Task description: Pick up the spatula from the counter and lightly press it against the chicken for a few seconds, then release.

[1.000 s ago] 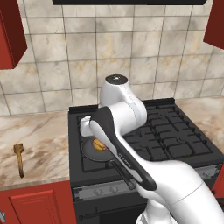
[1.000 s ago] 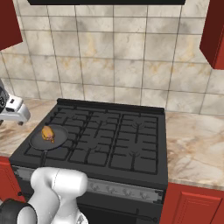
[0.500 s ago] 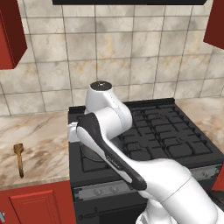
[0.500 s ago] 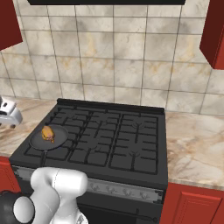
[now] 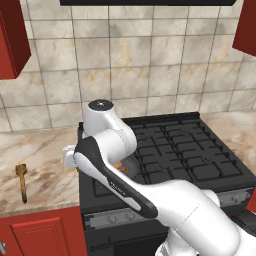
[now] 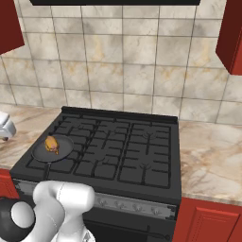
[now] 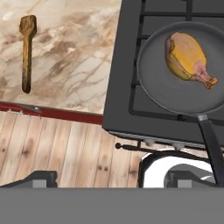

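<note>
My gripper [image 7: 114, 178] hangs open, empty, over the stove's [image 7: 127, 65] front edge; spatula [image 7: 27, 52] lies on the counter [image 7: 74, 65] left of the stove; 1 chicken piece [image 7: 186, 59] sits in the stove's pan [image 7: 157, 89].

Beige stone tiles cover the back wall [image 5: 130, 75], with red upper cabinets [image 5: 12, 40] at either side. A black gas stove [image 6: 123, 146] sits between two stretches of marbled table [image 5: 45, 165]. Red lower cabinets [image 5: 40, 232] stand beneath, on a pale wood-plank floor [image 7: 57, 148].
</note>
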You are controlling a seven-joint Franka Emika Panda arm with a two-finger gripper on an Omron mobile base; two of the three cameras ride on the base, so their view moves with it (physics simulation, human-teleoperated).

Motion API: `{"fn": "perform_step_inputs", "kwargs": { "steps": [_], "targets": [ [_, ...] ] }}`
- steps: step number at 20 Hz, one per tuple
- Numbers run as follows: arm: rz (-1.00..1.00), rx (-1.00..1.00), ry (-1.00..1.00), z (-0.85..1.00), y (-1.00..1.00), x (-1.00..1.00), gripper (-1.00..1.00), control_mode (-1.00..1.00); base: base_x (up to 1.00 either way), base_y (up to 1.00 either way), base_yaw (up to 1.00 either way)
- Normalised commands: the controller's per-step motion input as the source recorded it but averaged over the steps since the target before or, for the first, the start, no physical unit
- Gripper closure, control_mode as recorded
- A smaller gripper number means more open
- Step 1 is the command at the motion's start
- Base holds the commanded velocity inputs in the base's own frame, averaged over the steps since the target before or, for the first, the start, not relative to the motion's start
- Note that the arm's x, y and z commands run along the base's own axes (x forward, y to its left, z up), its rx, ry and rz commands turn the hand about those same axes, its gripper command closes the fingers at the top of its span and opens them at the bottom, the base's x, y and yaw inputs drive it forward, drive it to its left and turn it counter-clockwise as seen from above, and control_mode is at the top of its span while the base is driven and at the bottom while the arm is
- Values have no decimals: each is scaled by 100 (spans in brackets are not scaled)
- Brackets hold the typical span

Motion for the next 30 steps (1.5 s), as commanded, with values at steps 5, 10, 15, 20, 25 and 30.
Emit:
{"fn": "perform_step_inputs", "kwargs": {
  "steps": [5, 10, 15, 20, 25, 30],
  "targets": [
    [0, 2, 0, -5, 35, 0, -100, -100, 0, 0, 0],
    [0, 5, 0, -2, 32, 0, -100, -100, 0, 0, 0],
    [2, 0, -6, -7, 28, 0, -100, -100, 0, 0, 0],
    [2, 0, -11, -5, 25, 0, -100, -100, 0, 0, 0],
    [0, 3, -8, 0, 19, 4, -100, -100, 0, 0, 0],
    [0, 5, 0, -3, 26, 9, -100, -100, 0, 0, 0]
  ]
}}
